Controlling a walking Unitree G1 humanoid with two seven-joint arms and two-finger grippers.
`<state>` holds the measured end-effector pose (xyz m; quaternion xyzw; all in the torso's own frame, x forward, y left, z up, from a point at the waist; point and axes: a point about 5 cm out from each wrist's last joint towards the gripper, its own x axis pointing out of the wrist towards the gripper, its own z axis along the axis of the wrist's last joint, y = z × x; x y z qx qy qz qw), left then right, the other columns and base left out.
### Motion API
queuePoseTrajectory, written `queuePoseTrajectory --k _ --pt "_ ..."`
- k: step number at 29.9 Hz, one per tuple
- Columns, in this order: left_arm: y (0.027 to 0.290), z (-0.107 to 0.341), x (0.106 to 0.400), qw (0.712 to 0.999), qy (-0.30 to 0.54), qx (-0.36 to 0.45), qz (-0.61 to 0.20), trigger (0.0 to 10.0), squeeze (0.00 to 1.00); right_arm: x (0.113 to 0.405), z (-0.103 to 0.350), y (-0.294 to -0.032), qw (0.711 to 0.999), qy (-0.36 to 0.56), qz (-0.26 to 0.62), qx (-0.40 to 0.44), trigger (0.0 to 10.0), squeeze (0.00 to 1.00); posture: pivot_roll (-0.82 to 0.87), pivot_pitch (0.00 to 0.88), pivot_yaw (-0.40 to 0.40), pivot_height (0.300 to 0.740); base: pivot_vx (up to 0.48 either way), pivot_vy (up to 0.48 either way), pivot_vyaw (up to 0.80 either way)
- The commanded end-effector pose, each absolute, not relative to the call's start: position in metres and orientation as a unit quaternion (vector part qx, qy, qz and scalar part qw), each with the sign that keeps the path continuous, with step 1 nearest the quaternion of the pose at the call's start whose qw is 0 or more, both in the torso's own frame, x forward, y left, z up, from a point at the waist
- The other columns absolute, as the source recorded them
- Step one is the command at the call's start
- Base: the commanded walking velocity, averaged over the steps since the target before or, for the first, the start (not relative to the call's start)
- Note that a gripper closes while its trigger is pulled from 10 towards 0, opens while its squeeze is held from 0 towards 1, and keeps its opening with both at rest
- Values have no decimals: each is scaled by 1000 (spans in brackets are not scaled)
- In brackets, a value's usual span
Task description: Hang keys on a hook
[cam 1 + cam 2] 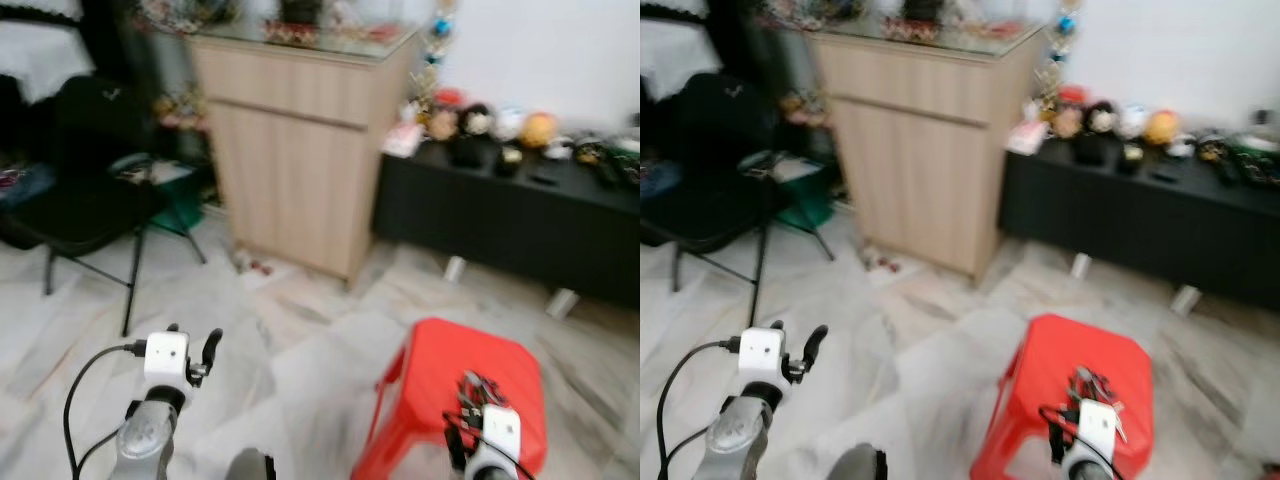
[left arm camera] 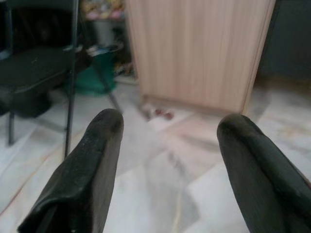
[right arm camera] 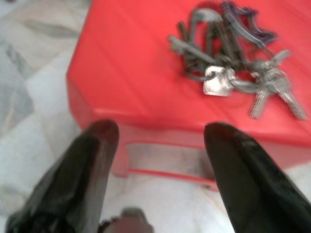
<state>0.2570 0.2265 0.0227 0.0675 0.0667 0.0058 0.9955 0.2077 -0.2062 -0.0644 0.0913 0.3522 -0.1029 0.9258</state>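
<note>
A bunch of keys (image 3: 228, 63) lies on top of a red plastic stool (image 1: 440, 375); the same keys (image 1: 478, 388) lie near the stool's front in the head view. My right gripper (image 3: 158, 133) is open, hovering just short of the stool's edge, with the keys beyond its fingertips. My left gripper (image 2: 167, 126) is open and empty, held over the marble floor to the left and pointing toward the wooden cabinet. No hook can be made out.
A tall wooden cabinet (image 1: 300, 140) stands ahead. A low black bench (image 1: 500, 215) with toys and trinkets runs along the right wall. A black folding chair (image 1: 80, 190) stands at left, a green bin (image 1: 180, 200) beside it. Small red items (image 1: 258, 266) lie at the cabinet's foot.
</note>
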Motion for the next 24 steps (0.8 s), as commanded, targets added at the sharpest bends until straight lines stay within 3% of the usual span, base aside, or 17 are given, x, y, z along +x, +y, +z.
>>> queuePoseTrajectory --k 1,10,13,16,24 --pt "229 24 259 996 68 64 8 10000 0 209 -64 -204 926 350 -105 96 10000 0 165 0 -51 639 0 0 0" --pt "228 30 263 996 59 59 10 10000 0 217 -59 -206 932 332 -110 95 10000 0 171 0 -52 639 0 0 0" --pt "227 31 264 997 57 58 9 10000 0 233 -42 -213 954 279 -109 3 10000 0 163 1 -45 639 0 0 0" --pt "227 31 264 997 57 57 9 10000 0 238 -35 -220 957 256 -136 -4 10000 0 161 1 -45 639 0 0 0" --pt "228 32 263 997 56 54 10 10000 0 242 -31 -225 956 247 -155 -24 10000 0 164 3 -46 639 272 0 0"
